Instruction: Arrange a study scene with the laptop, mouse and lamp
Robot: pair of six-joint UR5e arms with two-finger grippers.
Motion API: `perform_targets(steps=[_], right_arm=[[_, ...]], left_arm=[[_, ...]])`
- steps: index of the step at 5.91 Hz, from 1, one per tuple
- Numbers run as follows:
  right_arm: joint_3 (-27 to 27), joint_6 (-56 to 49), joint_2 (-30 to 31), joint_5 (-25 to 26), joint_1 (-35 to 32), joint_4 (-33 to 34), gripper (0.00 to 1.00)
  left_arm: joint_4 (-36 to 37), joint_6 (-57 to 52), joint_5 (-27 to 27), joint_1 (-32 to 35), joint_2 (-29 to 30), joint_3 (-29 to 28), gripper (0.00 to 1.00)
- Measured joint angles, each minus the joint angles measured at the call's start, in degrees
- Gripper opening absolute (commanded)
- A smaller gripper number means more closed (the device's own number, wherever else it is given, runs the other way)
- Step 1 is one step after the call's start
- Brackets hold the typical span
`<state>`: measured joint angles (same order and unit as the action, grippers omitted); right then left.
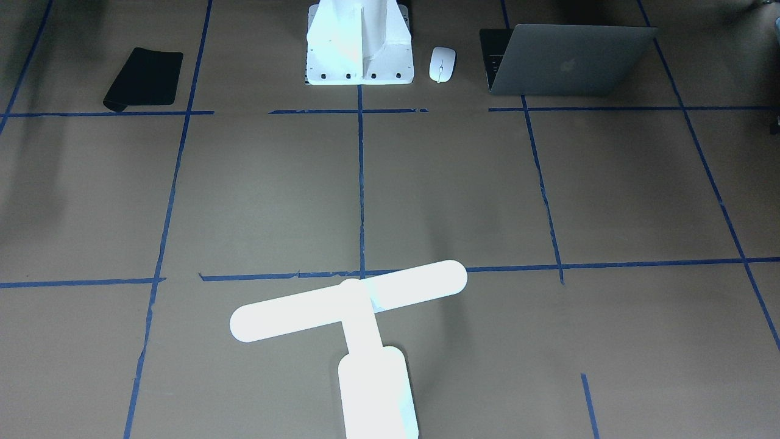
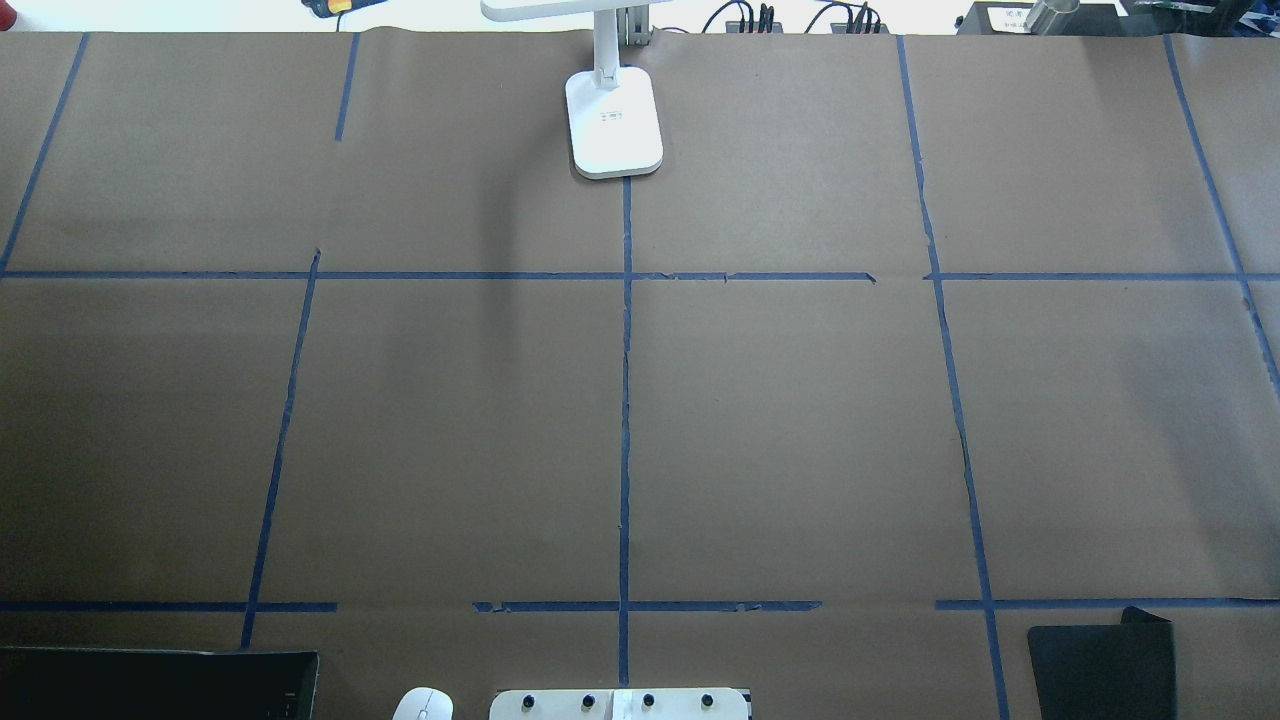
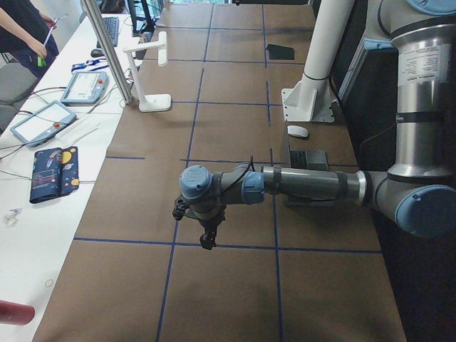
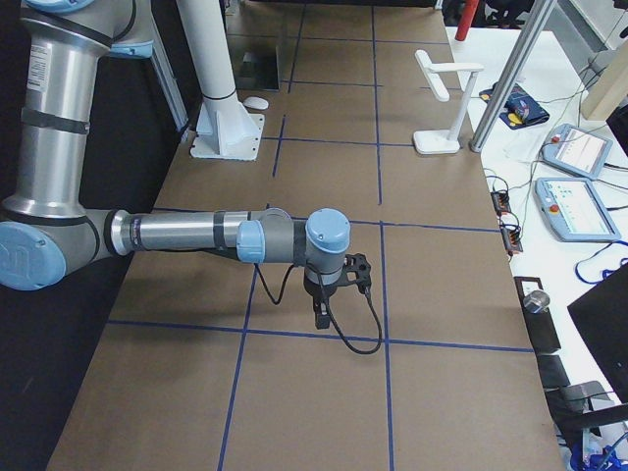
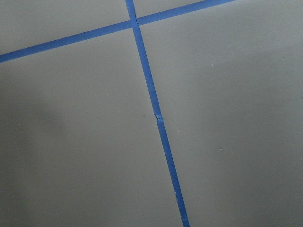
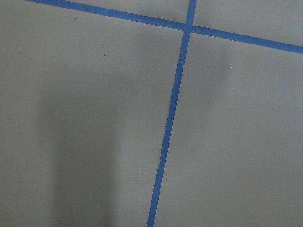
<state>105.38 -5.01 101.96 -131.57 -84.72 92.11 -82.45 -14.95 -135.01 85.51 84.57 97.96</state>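
Seen from across the desk (image 1: 463, 195), the lamp (image 1: 347, 302) stands at the edge nearest this camera, well apart from everything else, with its long bar over a crossing of blue tape (image 1: 361, 183). At the robot's edge the laptop (image 1: 567, 61) stands partly open with its lid and logo towards this camera. The mouse (image 1: 442, 64) lies between the laptop and a white finned bracket (image 1: 359, 46), close to both but touching neither. A black mat (image 1: 145, 78) lies far off on the bracket's other side. From overhead, the lamp's base sits at the middle of the far edge. The laptop is at the near left corner, the mouse is just left of the bracket, and the mat is at the near right. From the desk's left end, the left arm (image 3: 306, 182) reaches out level over the desk. The left claw (image 3: 207, 241) points down above the paper beside a tape line, with its fingers wide apart and holding nothing. From the right end, the right arm (image 4: 186, 234) reaches out the same way. The right claw (image 4: 320, 316) hangs over the desk near a tape line, and it is wide open too. Both wrist views show only brown paper and crossing tape.
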Motion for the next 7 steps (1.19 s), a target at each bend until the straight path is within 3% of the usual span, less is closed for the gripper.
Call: perform_targets(steps=[4, 7], right_arm=[[0.07, 0.00, -0.03, 0.00, 0.00, 0.00, 1.00], [0.09, 0.00, -0.12, 0.00, 0.00, 0.00, 1.00]], left_arm=[[-0.51, 0.24, 1.61, -0.01, 0.45, 2.32, 1.00], [-1.92, 4.26, 1.56, -0.77, 7.32, 6.27, 1.00]])
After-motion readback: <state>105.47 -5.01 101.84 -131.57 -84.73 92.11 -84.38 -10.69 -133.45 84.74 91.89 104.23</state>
